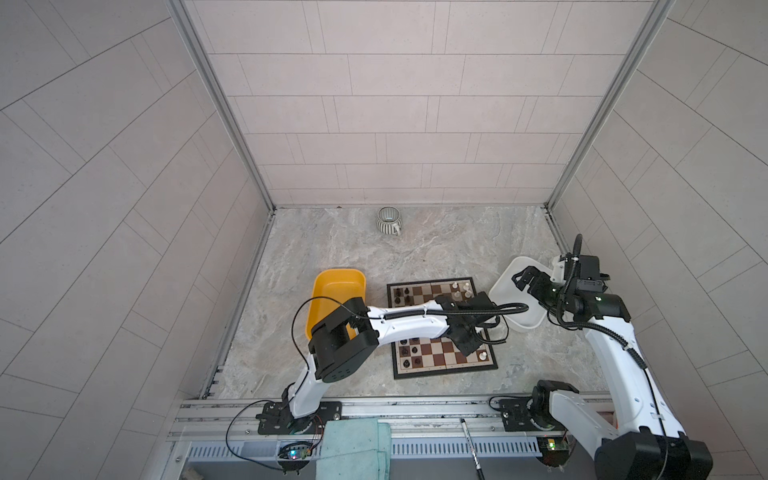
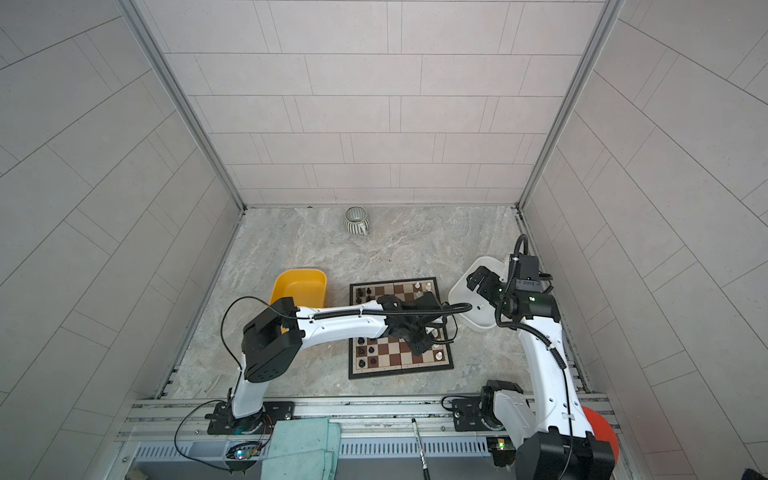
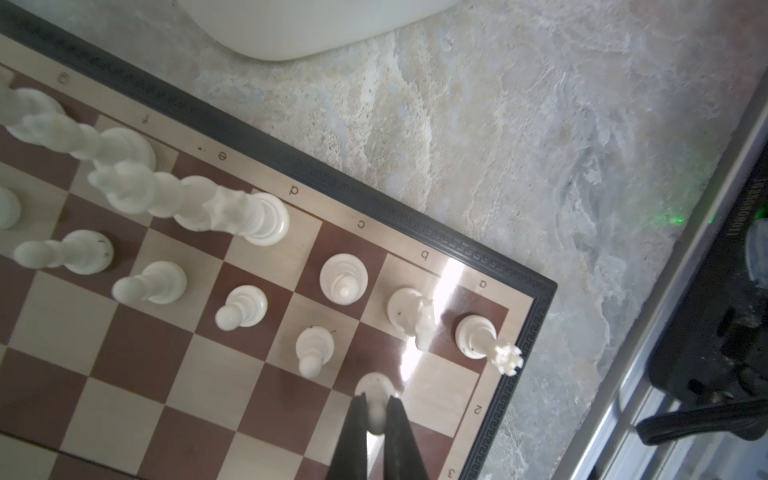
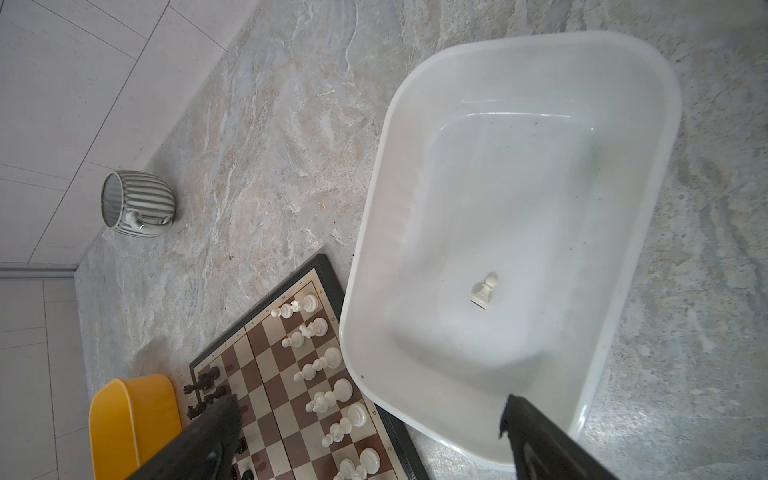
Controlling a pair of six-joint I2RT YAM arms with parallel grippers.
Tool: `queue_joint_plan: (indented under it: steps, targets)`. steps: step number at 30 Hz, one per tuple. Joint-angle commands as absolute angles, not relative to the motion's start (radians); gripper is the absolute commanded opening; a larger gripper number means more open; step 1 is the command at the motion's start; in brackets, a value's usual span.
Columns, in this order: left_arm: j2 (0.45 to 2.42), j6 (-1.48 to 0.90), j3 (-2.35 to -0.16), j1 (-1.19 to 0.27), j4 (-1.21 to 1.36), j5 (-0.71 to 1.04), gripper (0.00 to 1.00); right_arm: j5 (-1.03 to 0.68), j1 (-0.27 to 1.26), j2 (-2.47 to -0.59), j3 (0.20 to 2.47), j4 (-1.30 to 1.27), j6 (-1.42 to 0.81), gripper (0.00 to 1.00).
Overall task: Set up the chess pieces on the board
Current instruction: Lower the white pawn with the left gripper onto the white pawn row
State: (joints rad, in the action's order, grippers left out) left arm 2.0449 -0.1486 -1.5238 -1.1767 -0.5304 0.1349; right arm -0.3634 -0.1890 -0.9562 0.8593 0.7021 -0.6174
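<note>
I've a white pawn (image 3: 375, 385) clamped in my left gripper (image 3: 376, 402) at b2; next, a gentle release and straight lift.

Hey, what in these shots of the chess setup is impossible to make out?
Brown-and-cream chessboard, both top views: middle rows covered by the white left arm.
White pawn in the shut left gripper, left wrist view: standing or lifted, cannot tell.
Black chess pieces, right wrist view: several hidden behind a finger of the open right gripper.
Yellow plastic tray, top view: near end under the arm's elbow.
</note>
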Motion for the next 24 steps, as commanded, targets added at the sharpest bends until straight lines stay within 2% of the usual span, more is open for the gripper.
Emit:
queue_joint_plan:
  steps: [1, 3, 13, 20, 24]
  targets:
    - [2.059, -0.159, -1.539, -1.18, -0.545, 0.142, 0.0, -0.367, -0.193, -0.955, 0.861, 0.695, -0.614, 0.99]
    - [2.065, -0.164, -1.54, -1.18, -0.543, 0.146, 0.0, -0.367, -0.193, -0.957, 0.86, 0.695, -0.614, 1.0]
    - [2.083, -0.178, -1.54, -1.181, -0.542, 0.161, 0.16, -0.368, -0.198, -0.958, 0.862, 0.695, -0.614, 0.99]
    - [2.092, -0.186, -1.546, -1.182, -0.538, 0.169, 0.2, -0.373, -0.199, -0.964, 0.865, 0.695, -0.615, 0.99]
    - [2.086, -0.187, -1.551, -1.182, -0.535, 0.178, 0.27, -0.374, -0.199, -0.969, 0.867, 0.694, -0.616, 1.0]
